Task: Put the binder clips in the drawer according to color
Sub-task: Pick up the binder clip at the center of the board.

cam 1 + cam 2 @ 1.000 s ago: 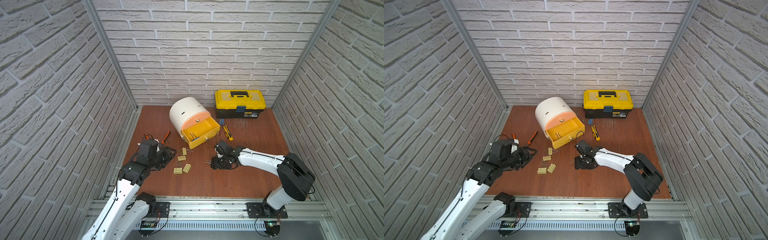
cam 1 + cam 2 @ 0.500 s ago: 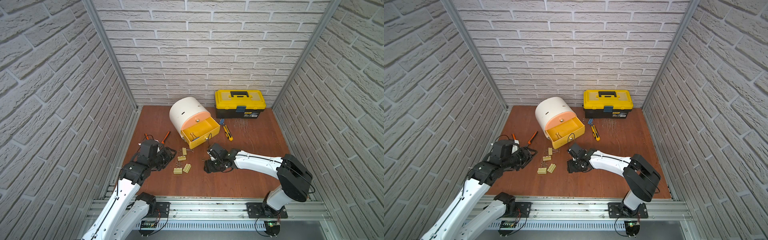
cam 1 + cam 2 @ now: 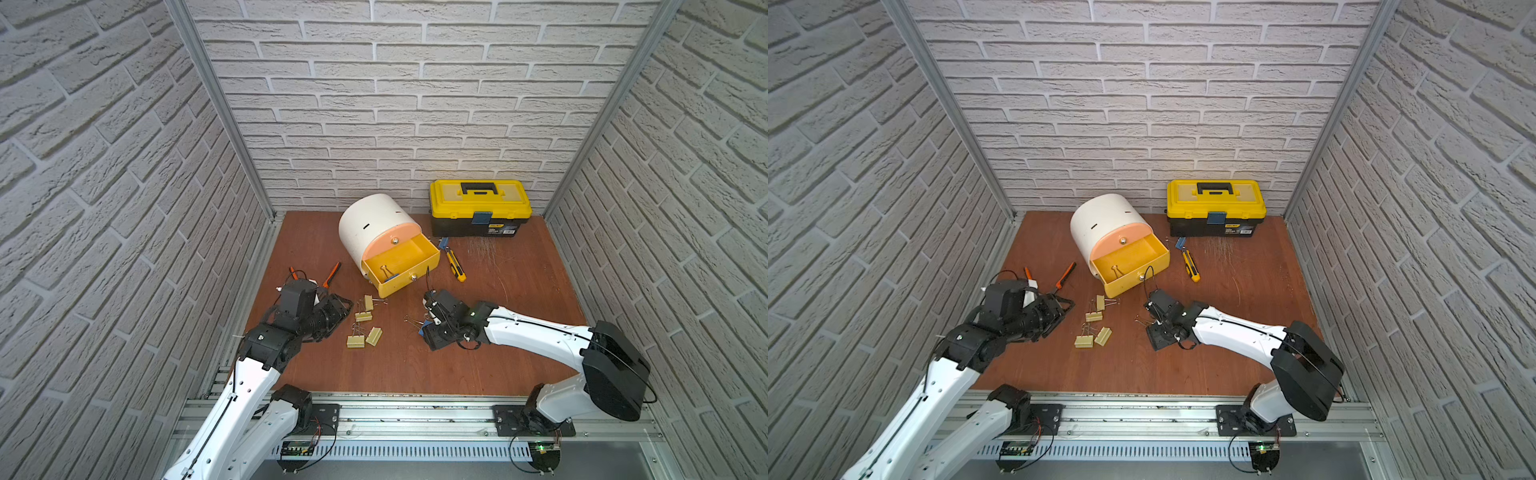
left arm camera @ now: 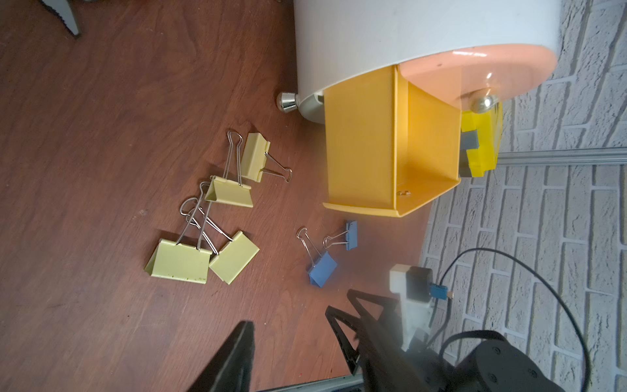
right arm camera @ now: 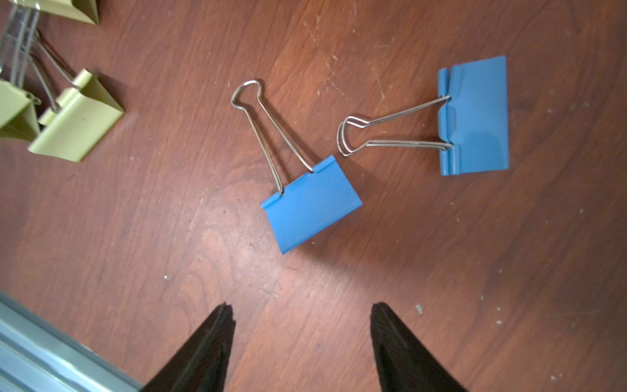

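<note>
The drawer is a white barrel cabinet. Its yellow tray is pulled out and holds one blue binder clip. Several pale yellow clips lie in a loose group in front of it, also seen in the left wrist view. Two blue clips lie flat on the table just ahead of my right gripper, which hovers low over them, open and empty. My left gripper rests left of the yellow group, open, holding nothing. No teal clips show.
A yellow-black toolbox stands against the back wall. Another blue clip and a utility knife lie right of the drawer. Orange-handled pliers lie beside the left arm. Brick walls close in on three sides.
My right arm has risen a little and turned its gripper, staying over the two blue clips, and its jaws have widened a little. The left arm has not moved.
</note>
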`<action>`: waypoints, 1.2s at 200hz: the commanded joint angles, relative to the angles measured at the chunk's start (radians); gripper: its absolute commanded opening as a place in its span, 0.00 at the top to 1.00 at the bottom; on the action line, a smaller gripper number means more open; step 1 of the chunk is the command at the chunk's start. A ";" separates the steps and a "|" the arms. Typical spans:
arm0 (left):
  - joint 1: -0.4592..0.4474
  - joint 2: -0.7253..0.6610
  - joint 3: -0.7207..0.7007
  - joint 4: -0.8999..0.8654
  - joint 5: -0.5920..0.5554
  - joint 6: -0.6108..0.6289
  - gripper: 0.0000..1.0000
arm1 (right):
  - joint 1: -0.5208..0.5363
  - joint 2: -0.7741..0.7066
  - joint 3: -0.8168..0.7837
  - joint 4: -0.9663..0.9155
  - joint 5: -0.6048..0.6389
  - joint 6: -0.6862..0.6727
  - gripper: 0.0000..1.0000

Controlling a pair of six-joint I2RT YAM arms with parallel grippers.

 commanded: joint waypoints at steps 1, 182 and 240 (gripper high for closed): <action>-0.006 -0.004 0.008 0.000 -0.010 0.007 0.46 | -0.002 0.026 -0.003 0.069 0.037 -0.091 0.32; -0.009 0.044 0.055 -0.027 -0.020 0.014 0.46 | -0.005 0.199 0.098 0.125 0.054 -0.263 0.33; -0.011 0.042 0.052 -0.021 -0.027 0.010 0.46 | -0.005 0.168 0.066 0.129 0.020 -0.239 0.37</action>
